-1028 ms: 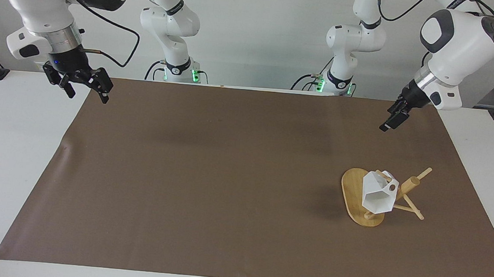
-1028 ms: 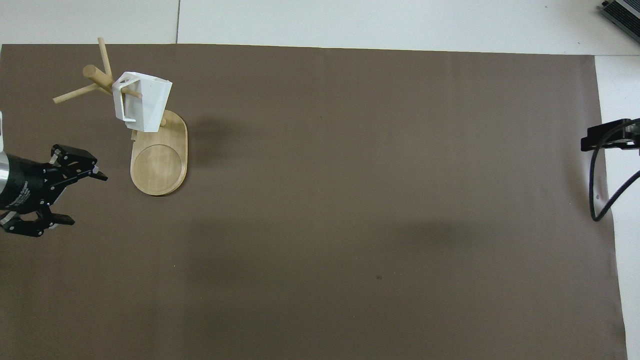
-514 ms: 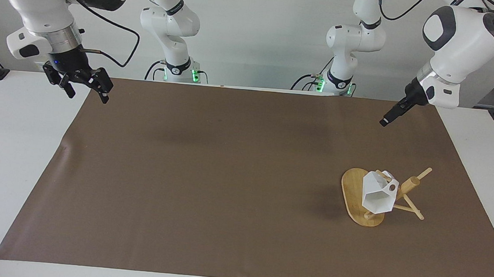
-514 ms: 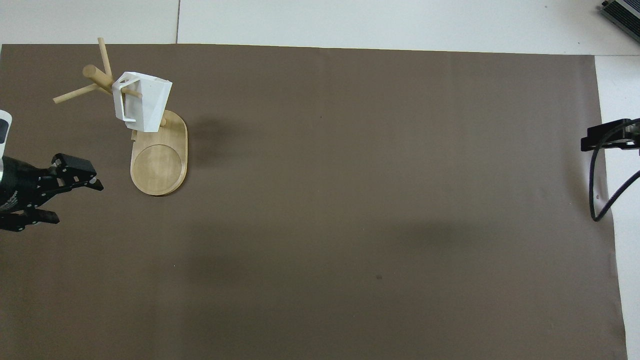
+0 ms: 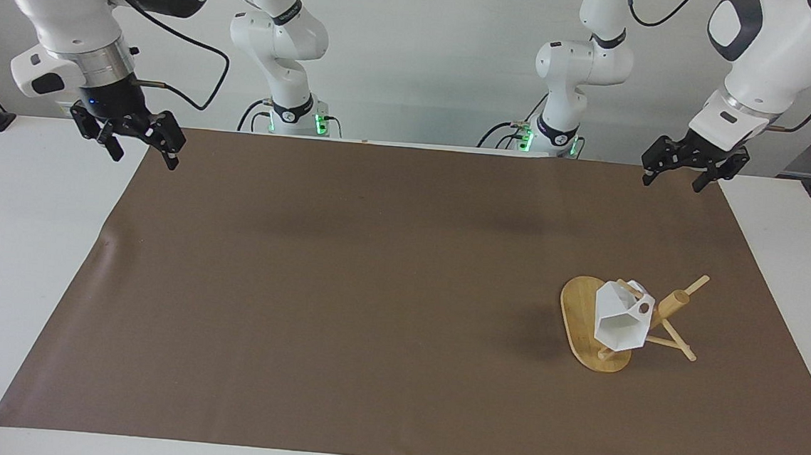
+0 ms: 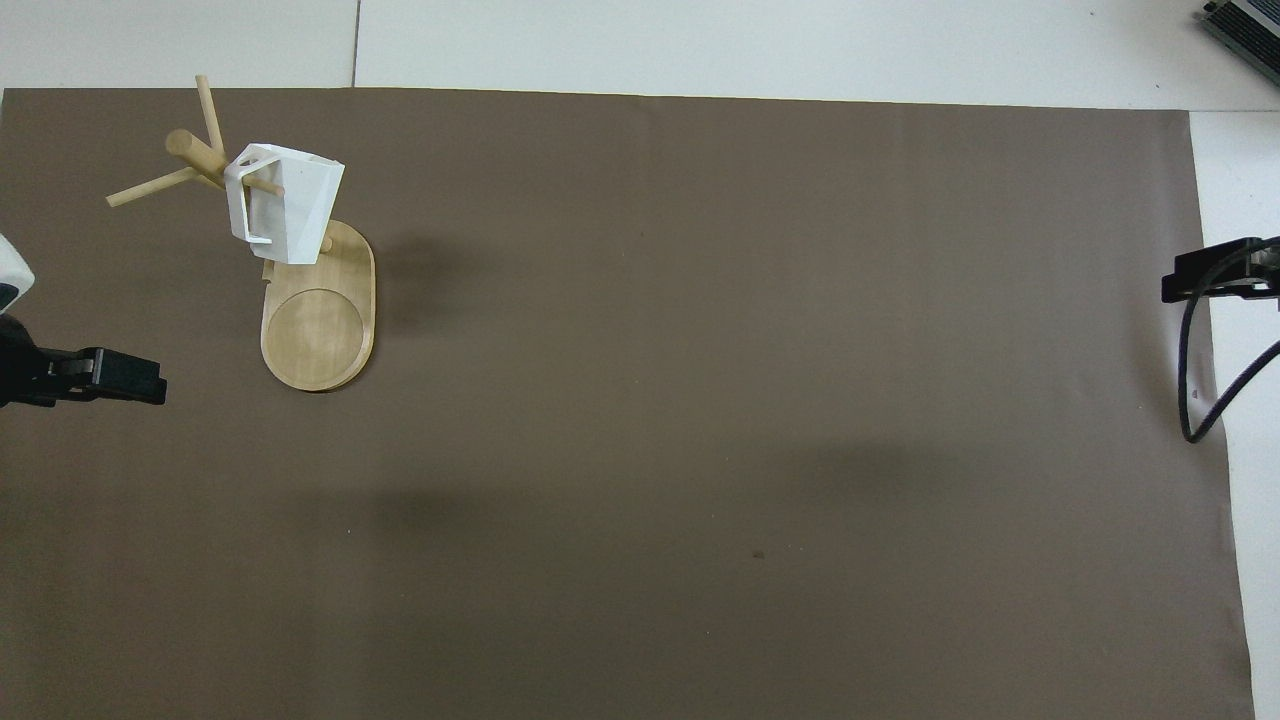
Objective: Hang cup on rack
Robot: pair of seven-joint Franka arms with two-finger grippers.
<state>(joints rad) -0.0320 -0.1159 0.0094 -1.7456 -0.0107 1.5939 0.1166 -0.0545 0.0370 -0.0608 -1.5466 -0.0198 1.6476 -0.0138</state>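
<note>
The cup (image 5: pixel 621 319) hangs by its handle on a peg of the rack (image 5: pixel 588 324), mouth tilted down so it seems to sit by its own weight, toward the left arm's end of the worktop (image 5: pixel 33 244). Both hands are spread and hold nothing: the left hand (image 5: pixel 685 175) over the brown mat's (image 5: pixel 344 294) corner, the right hand (image 5: pixel 141 147) waiting over the other corner. The hanging looks done.

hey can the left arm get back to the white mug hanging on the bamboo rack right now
Probably yes. The left gripper is open and empty, raised over the mat's edge at its own end, and the white mug hangs from a peg of the bamboo mug tree at that same end, with nothing between them.
</note>
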